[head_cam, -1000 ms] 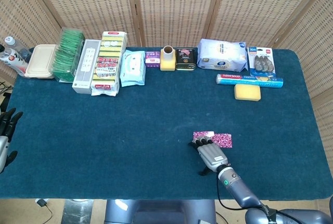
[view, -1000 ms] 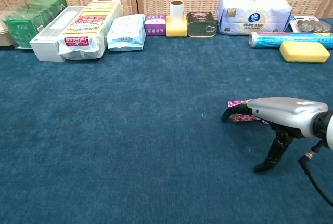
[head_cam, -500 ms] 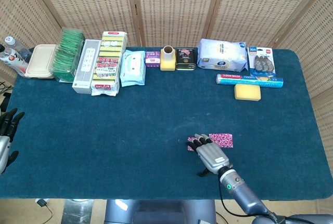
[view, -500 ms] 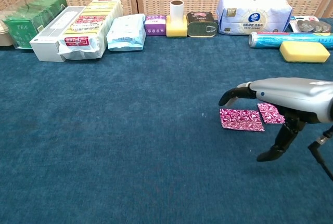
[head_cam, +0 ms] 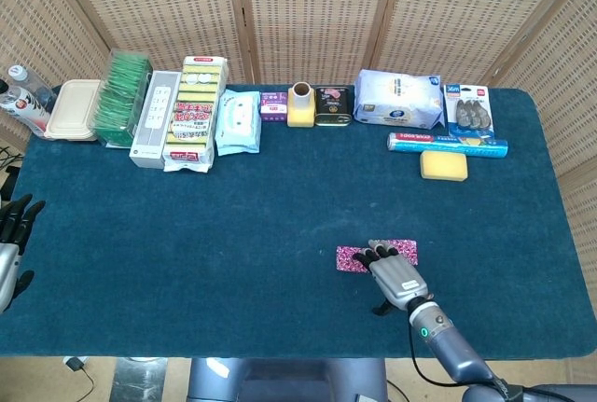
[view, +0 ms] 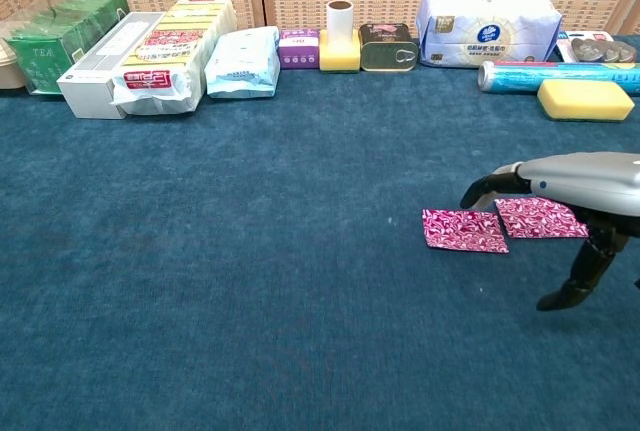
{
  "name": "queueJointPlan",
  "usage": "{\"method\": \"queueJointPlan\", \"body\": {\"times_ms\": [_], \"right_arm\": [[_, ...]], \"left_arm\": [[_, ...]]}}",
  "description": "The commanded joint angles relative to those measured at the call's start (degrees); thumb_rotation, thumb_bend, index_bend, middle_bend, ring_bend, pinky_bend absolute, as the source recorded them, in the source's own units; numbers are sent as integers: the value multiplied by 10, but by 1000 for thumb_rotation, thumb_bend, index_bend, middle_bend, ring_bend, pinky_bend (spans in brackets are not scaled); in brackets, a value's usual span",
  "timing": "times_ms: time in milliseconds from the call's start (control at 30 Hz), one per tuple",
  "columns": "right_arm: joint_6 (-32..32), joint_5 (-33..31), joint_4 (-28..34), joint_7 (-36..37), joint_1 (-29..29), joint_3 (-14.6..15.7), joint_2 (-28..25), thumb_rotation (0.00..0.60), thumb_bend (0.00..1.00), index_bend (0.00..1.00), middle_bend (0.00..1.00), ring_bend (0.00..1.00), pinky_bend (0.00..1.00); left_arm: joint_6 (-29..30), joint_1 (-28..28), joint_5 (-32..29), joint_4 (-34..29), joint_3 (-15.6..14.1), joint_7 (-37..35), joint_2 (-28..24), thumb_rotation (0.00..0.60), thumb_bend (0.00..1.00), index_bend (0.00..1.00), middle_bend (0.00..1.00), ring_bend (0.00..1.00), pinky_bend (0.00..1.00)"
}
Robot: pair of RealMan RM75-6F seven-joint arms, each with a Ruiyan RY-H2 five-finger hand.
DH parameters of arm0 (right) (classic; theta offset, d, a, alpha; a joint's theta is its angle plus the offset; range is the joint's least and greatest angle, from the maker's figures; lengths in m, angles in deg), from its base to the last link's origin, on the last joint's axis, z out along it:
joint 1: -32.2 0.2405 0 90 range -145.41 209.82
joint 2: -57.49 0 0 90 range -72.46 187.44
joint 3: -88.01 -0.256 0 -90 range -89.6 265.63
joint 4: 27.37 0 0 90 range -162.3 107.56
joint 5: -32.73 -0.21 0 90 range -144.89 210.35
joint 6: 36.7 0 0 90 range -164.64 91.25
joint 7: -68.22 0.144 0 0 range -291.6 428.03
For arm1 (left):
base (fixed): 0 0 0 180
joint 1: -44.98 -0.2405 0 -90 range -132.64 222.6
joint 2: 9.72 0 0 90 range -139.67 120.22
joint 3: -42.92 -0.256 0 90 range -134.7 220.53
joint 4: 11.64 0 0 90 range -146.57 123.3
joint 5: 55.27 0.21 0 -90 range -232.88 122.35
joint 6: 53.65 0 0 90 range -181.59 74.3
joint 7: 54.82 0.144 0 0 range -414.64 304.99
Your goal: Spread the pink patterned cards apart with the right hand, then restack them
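Two pink patterned cards lie flat on the blue table, side by side with inner corners just touching, right-of-centre toward the front. Together they run left to right, parallel to the front edge. Open cloth stretches wide to their left and behind them; the yellow sponge and foil roll sit well apart at the back. The right hand hovers over the right-hand card, fingers curled downward, holding nothing. The left hand sits at the left edge, fingers spread, empty.
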Motion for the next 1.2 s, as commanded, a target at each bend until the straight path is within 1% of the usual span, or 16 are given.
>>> {"method": "queueJointPlan", "body": {"times_ms": [33,233,433,833,1200], "right_arm": [[21,14,-20,-8,-4,1,1,600,66,144,177,41,0],[33,12,-34,4,-15,2,-8,600,66,144,216,56,1],[34,5,-37,9,-19,4,-23,600,65,144,259,96,29],[19,-13,-38,13,-24,15,-38,600,66,147,265,99,39],[-10,-49,-65,11,-11,12,-18,600,66,147,265,100,39]], "left_arm": [[-1,0,0,0,0,-1,0,600,134,0,0,0,71],[-2,1,1,0,-1,1,0,600,134,0,0,0,71],[-3,2,1,-2,-1,3,0,600,133,0,0,0,71],[-5,2,1,-3,-3,5,0,600,133,0,0,0,71],[-4,2,4,-2,-4,0,-3,600,134,0,0,0,71]]}}
